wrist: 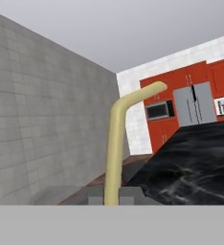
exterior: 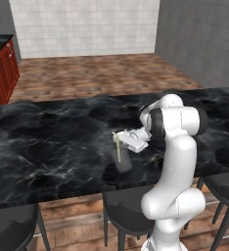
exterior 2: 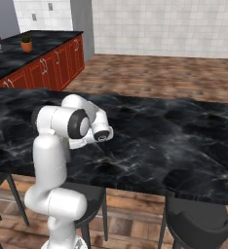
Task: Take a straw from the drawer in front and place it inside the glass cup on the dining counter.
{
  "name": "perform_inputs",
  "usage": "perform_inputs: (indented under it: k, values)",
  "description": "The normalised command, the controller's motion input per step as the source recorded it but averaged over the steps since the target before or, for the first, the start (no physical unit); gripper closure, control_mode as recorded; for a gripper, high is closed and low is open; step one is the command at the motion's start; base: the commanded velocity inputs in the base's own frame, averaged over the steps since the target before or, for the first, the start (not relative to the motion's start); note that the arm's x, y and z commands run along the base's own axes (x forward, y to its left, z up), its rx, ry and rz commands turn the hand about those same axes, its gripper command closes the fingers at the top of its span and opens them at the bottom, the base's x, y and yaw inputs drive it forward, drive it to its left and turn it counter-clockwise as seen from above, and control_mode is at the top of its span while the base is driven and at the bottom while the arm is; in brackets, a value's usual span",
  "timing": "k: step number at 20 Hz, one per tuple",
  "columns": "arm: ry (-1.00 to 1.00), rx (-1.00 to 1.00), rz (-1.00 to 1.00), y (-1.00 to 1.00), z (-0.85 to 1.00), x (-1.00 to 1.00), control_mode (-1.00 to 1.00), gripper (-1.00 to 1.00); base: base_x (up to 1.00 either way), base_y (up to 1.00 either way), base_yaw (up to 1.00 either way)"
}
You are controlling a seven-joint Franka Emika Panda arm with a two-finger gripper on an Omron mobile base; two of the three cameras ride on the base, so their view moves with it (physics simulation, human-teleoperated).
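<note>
Gripper [exterior: 120, 138] is sitting closed on the straw [exterior: 118, 147], pinching it nr its upper end, just below the bent tip. In left base view the straw is hanging straight down from the fingers, lower end reaching into the glass cup [exterior: 124, 162], which is standing upright on the dining counter [exterior: 48, 142] directly under the gripper, nr the counter's front edge. Whether the straw's bottom is touching the cup floor: can't tell.

In hand view the straw [wrist: 115, 148] is rising up the middle of the pic from betw the fingers, w/ its short bent tip kinking off to the upper right. Dark marbled countertop is showing to its right, red cabinets [wrist: 181, 103] and a steel fridge [wrist: 194, 104] far behind.

In right base view the hand is pointing left over the counter [exterior 2: 160, 136], arm body blocking the fingers, straw and cup. Dark round stools [exterior: 128, 213] are tucked along the counter's near side.
</note>
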Motion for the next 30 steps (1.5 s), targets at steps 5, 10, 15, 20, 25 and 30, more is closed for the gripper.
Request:
perform_inputs:
  k: [5, 10, 15, 20, 25, 30]
  values:
    - [0.00, 0.00, 0.00, 0.00, 0.00, -0.53, -1.00, -1.00, 0.00, 0.00, 0.00]
    - [0.00, 0.00, 0.00, 0.00, 0.01, -0.62, -1.00, -1.00, 0.00, 0.00, 0.00]
    - [-0.02, 0.00, 0.00, -0.10, 0.15, -0.43, -1.00, -1.00, 0.00, 0.00, 0.00]
    - [-0.03, -0.01, 0.00, -0.17, 0.21, -0.05, -1.00, -1.00, 0.00, 0.00, 0.00]
    - [-0.02, -0.01, 0.00, -0.22, 0.22, 0.00, -1.00, -1.00, 0.00, 0.00, 0.00]
    - [-0.01, -0.01, 0.00, -0.37, 0.22, 0.00, -1.00, -1.00, 0.00, 0.00, 0.00]
